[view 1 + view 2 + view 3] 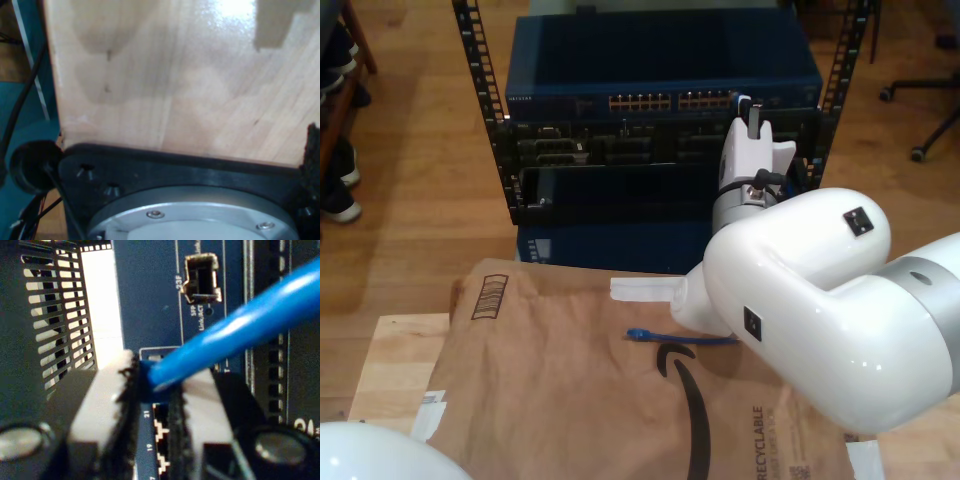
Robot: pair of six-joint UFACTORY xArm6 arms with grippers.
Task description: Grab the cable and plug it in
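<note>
my second gripper (155, 390) clamps cable (240, 330) plug; axis apparently toward switch (150, 300) | first jaws: unclear

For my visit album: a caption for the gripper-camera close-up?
My second gripper pinches the blue cable before the switch's ports.

Light wooden table (390, 360) at exterior view's lower left, grain visible. Brown paper mailer (560, 400) flat on top, covering most of surface. Blue cable (680, 338) end lying on mailer. Wood floor (420, 150) beyond.
</note>
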